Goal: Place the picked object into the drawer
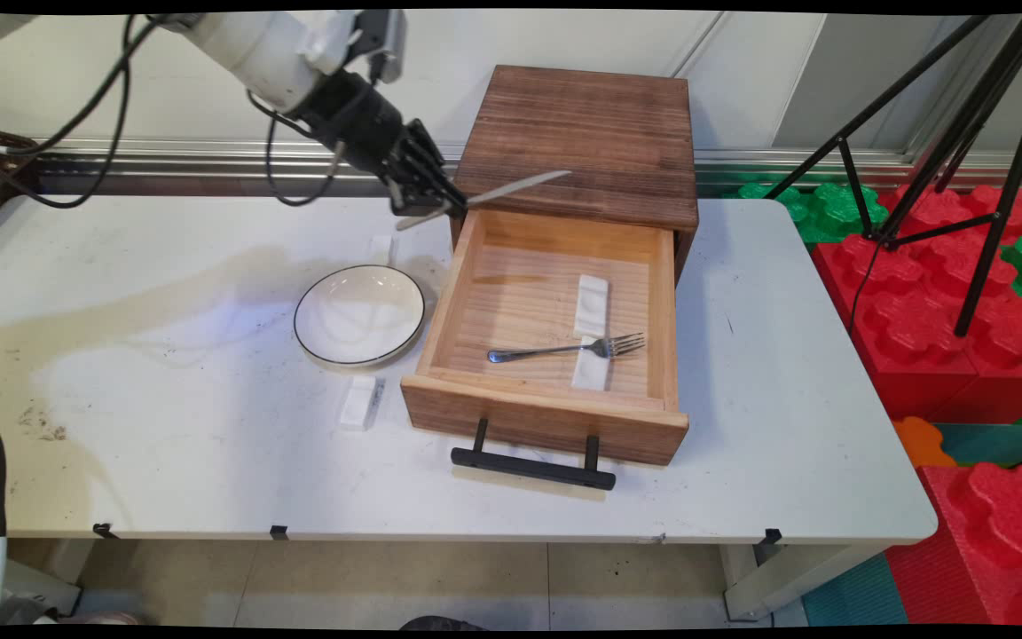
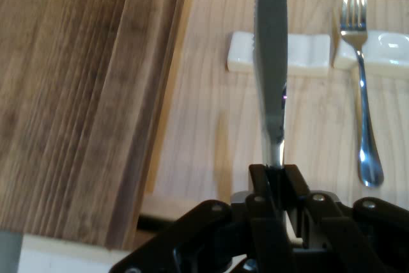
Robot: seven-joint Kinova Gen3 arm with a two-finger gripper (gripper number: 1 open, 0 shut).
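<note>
Above, the gripper (image 1: 442,206) is clamping its fingers (image 2: 276,180) on a table knife (image 1: 511,188), which is projecting nearly level over the rear left corner of the open wooden drawer (image 1: 440,306). Inside, a fork (image 1: 564,348) is lying across a white rest (image 1: 591,330). Left of the drawer, a white plate (image 1: 359,315) is sitting on the table (image 1: 165,426).

Bright, even light falls from overhead on the white table (image 1: 165,426). A broad, soft shadow lies left of the plate (image 1: 359,315) (the drawer (image 1: 546,419) handle (image 1: 532,467) casts a thin one just beneath itself). The fork (image 2: 362,62) tines and knife (image 2: 271,62) blade glint.
</note>
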